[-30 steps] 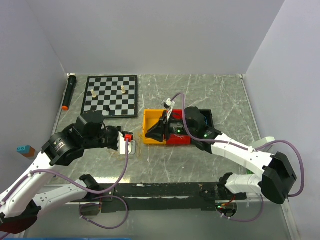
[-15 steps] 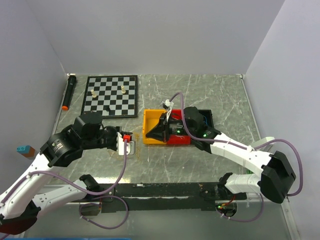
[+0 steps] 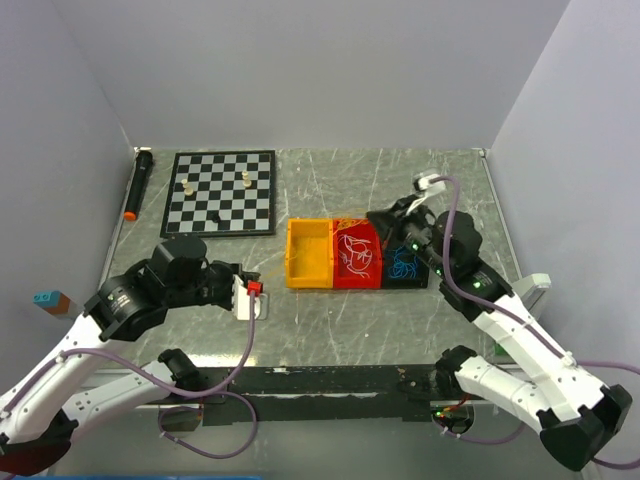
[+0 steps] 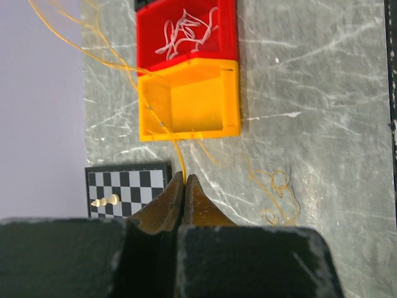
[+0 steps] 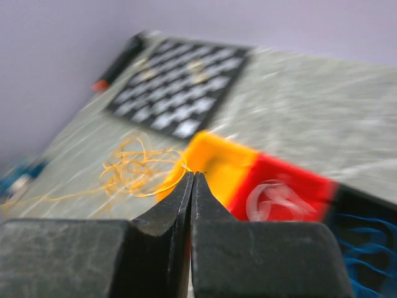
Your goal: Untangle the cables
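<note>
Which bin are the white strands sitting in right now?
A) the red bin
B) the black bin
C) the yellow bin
A: the left wrist view shows the white strands curled inside the red bin, next to the yellow bin.

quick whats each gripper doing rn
left gripper: closed on a yellow cable
right gripper: closed, seemingly on yellow cable too, view blurred
</note>
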You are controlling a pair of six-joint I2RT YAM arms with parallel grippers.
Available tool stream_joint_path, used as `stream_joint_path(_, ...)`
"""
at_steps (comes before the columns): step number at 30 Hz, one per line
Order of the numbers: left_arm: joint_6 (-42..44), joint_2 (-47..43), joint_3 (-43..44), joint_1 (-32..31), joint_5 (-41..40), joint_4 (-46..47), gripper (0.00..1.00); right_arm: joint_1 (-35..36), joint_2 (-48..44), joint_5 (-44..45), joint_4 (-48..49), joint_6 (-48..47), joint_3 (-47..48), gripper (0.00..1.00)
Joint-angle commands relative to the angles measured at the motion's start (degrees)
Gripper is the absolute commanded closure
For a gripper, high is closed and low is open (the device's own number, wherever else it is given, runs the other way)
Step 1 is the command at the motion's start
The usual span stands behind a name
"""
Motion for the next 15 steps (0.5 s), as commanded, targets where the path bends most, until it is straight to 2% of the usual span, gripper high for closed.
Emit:
stream_joint_path(1, 2.2, -1.4, -2.3, -0.2, -0.8, -0.7, 0.99, -2.0, -2.5, 21.1, -4.8, -5.7, 5.4, 1.00)
stream_joint_path(7, 5.8, -3.0, -6.5, -0.2, -3.6, -3.2, 0.99, -9.1, -2.1, 31.0, -7.6, -8.0, 12.8, 1.00)
stream_joint_path(11, 7.6, -3.8, -8.5, -0.2, -4.4, -4.3, 0.99, -14.3, -2.1, 27.3, -7.0, -6.9, 16.1, 1.00)
stream_joint_path(15, 11.3, -4.1, -11.2, -0.2, -7.4, -9.4, 0.99, -16.5, -0.7, 30.6, -7.9, -6.8, 19.8, 1.00)
